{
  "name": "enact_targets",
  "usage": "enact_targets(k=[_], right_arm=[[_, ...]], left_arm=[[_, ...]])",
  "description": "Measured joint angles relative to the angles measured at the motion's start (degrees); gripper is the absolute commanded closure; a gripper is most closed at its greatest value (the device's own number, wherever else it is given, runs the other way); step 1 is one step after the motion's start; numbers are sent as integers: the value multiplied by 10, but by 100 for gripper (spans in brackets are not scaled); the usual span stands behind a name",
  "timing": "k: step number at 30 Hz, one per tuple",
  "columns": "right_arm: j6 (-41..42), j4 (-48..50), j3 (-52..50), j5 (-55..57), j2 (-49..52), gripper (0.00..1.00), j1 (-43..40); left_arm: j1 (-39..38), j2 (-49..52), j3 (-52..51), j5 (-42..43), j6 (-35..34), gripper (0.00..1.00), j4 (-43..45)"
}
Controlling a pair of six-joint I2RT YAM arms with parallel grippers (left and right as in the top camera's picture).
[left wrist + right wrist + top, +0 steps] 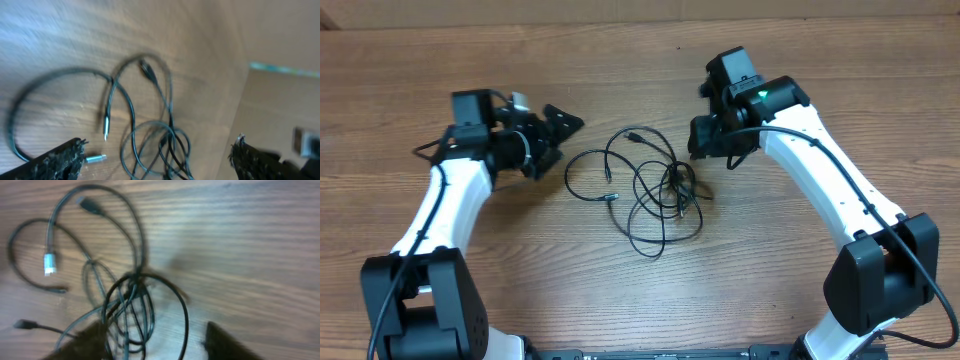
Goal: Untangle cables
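Note:
The cables (640, 185) lie in a loose tangle of thin black loops at the middle of the wooden table (450, 60). My left gripper (560, 140) hangs just left of the tangle, open. In the left wrist view its fingers (55, 162) stand wide apart, with nothing between them but the cable loops (160, 145) and a silver plug (95, 159) on the table below. My right gripper (705, 150) sits at the tangle's right edge. In the right wrist view its jaws are apart, and cable loops (145, 300) run between its fingers (225, 342). Another silver plug (49, 264) lies farther off.
A pale board (620, 10) runs along the table's far edge and shows as a beige wall (280, 100) in the left wrist view. Both arm bases stand at the near edge, left (420, 310) and right (880, 290).

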Motion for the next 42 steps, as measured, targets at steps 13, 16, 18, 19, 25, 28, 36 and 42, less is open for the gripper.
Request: enact_targets(k=[13,16,18,19,25,28,36,42], right_arm=[[92,-24,0,34,0,21,-38],[103,-36,0,35,0,21,-48],[107,-44,0,35,0,21,-56],[108,-47,0,35,0,21,-60],[114,-63,0,36,0,21,-81],[115,-66,0,37,0,21,-88],[116,-70,0,37,0,21,-96],[116,-74,0,37,0,21,-96]], left_arm=[[-165,0,0,-111,-176,22,-33],[-198,0,0,-138,-210,0,-43],[-217,0,0,-148,-249,0,-40],[-227,0,0,-152,-274,0,-34],[-252,0,0,-165,-358,21,-23],[-251,0,0,-158,-436,23,-61],[-260,0,0,-148,-647,30,-90],[-298,1,0,-163,-725,30,-88]])
